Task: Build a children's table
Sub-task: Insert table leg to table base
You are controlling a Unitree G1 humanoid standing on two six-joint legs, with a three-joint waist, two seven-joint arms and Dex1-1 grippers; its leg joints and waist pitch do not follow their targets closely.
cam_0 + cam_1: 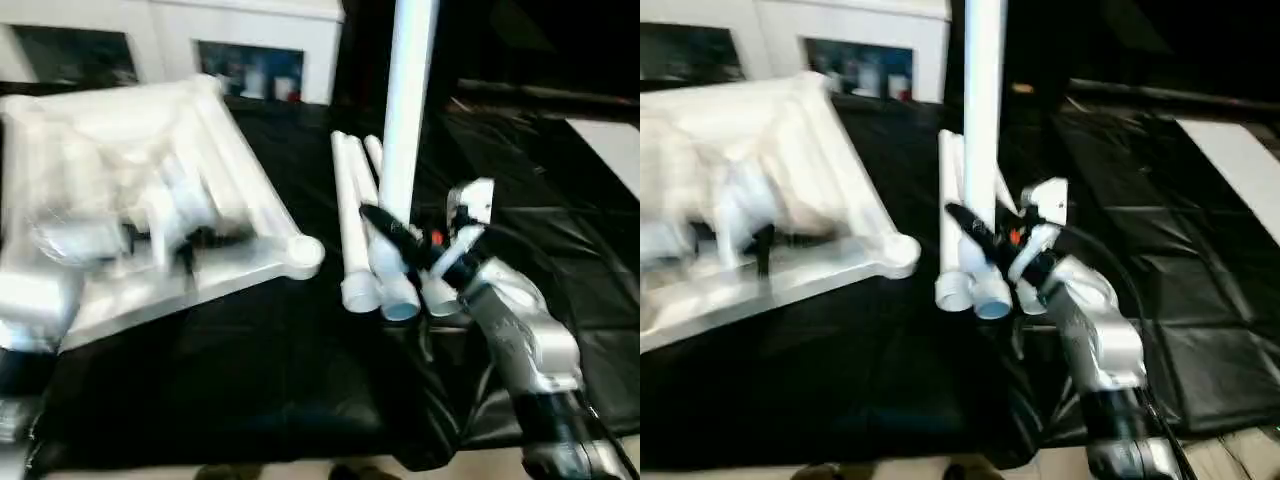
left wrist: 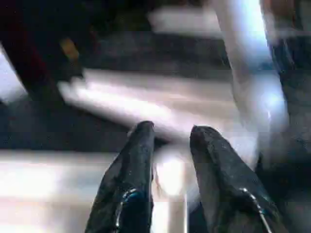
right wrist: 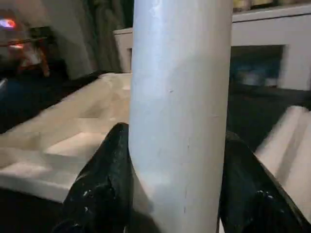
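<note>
The children's table (image 1: 150, 200) lies upturned; right claw (image 3: 175, 194) grips a leg (image 3: 180, 97); left claw (image 2: 170, 170) parted.

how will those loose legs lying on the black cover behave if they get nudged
The loose legs are smooth round tubes, so a nudge would likely roll them across the black cover. They look hollow at the open ends, so probably light. The one the right gripper holds upright stays straight, suggesting stiff plastic.

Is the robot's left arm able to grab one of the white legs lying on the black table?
Probably not easily: the left tool hovers over the tabletop, and the lying legs sit beside the right tool, which holds a leg upright.
</note>
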